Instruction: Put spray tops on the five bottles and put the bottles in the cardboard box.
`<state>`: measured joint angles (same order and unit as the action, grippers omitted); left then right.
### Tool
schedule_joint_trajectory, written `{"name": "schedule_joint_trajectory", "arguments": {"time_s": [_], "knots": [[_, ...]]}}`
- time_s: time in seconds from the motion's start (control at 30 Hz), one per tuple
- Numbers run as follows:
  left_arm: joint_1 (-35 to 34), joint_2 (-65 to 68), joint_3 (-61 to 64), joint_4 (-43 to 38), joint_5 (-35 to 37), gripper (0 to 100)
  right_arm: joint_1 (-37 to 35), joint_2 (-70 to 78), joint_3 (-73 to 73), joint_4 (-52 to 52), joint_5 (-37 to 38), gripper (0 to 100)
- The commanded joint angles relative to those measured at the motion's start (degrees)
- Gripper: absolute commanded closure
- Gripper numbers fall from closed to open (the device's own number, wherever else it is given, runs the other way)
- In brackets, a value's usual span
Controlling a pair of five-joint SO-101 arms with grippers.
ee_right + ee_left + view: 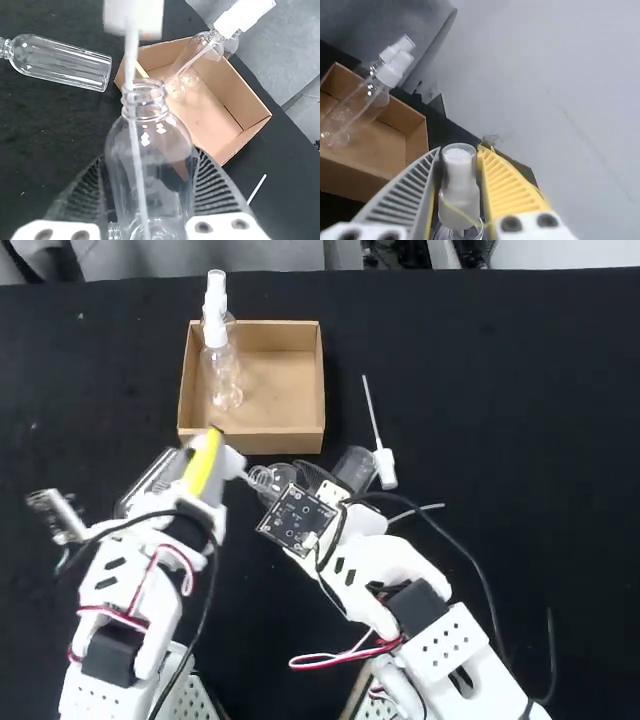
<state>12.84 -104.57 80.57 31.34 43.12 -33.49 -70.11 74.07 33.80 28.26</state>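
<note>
Fingers [507,185] of the left gripper [459,156] are pinched round a white spray top [456,192] and hold it upright, I'd guess so that its dip tube [131,60] hangs straight. Opposite, the right gripper [150,172] is clamped on a clear bottle [150,130], neck up, near the front wall of the cardboard box [252,438]. The tube runs down through the open neck while the white head sits well above the rim. The top is not seated yet, so lowering and twisting look like the job in hand. Two capped bottles [222,365] lean in the box's far corner. Another bare bottle [355,465] lies on the black table [520,360] by the right arm. A loose spray top [386,470] lies just beside it, handy for later.
</note>
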Motion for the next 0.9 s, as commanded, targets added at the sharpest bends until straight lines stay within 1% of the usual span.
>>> {"name": "schedule_joint_trajectory", "arguments": {"time_s": [0.0,0.1,0.53,0.67,0.87], "knots": [[3.6,0.1,0.1,-0.2,-4.4,97,-0.5,-1.2,-0.5,-2.0,0.3,95.3],[5.1,0.1,0.2,0.2,-5.8,97,-0.5,-1.2,-0.5,-2.0,0.3,95.3],[5.3,0.1,1.1,0.0,-6.3,97,-0.5,-1.2,-0.4,-2.0,0.1,95.3],[6.8,0.1,1.2,0.2,-11.6,97,-0.5,-1.2,-0.4,-2.0,0.0,95.3],[7.0,0.1,1.2,0.2,-12.6,97,-0.5,-1.2,-0.4,-1.9,0.0,95.3]]}}
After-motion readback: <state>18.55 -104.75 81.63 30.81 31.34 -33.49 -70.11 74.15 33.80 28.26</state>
